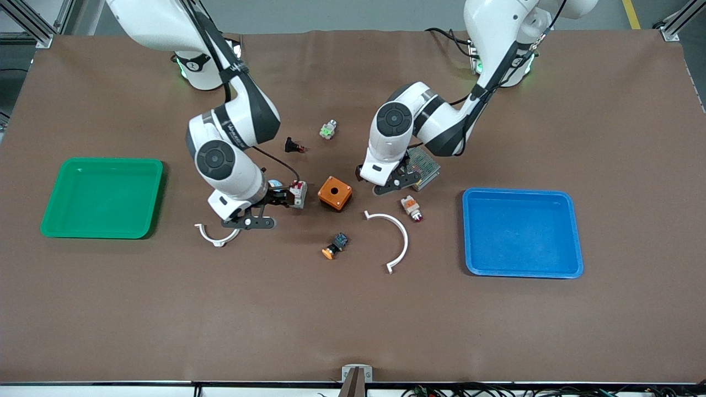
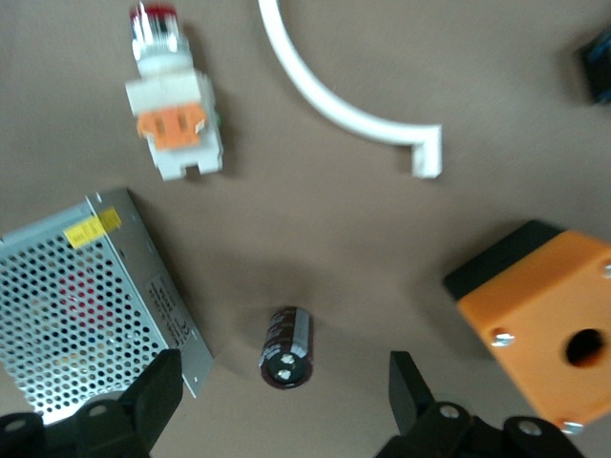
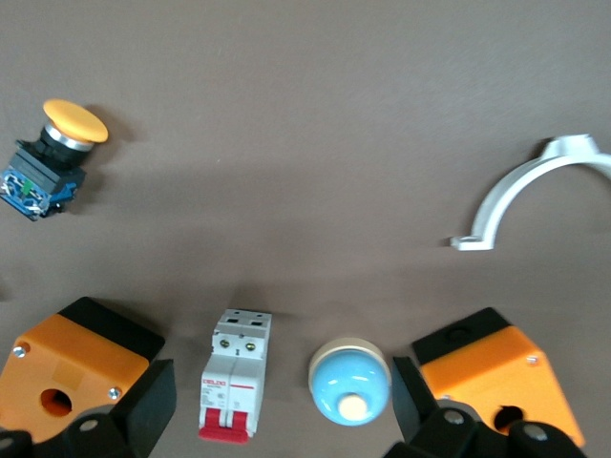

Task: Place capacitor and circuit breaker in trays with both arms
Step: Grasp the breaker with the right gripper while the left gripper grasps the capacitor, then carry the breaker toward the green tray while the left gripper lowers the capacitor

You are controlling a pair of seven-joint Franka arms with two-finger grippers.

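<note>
The capacitor [image 2: 287, 345], a short dark cylinder, lies on the brown mat between the open fingers [image 2: 158, 391] of my left gripper [image 2: 284, 401], which hangs just above it. In the front view the left gripper [image 1: 392, 184] hides it. The circuit breaker [image 3: 234, 386], white with a red switch, lies beside a blue dome button [image 3: 349, 380], both between the open fingers [image 3: 143, 410] of my right gripper [image 3: 277, 410]. The breaker also shows in the front view [image 1: 298, 194], next to the right gripper [image 1: 267, 208]. Neither gripper holds anything.
An orange box [image 1: 335, 193] sits between the grippers, and a second one [image 3: 492, 367] lies under the right arm. A mesh power supply [image 1: 426, 165], a white-orange lamp [image 1: 412, 208], a white arc [image 1: 394, 237] and an orange-capped button [image 1: 335, 245] lie nearby. A green tray [image 1: 102, 197] and a blue tray [image 1: 521, 231] stand at the table's ends.
</note>
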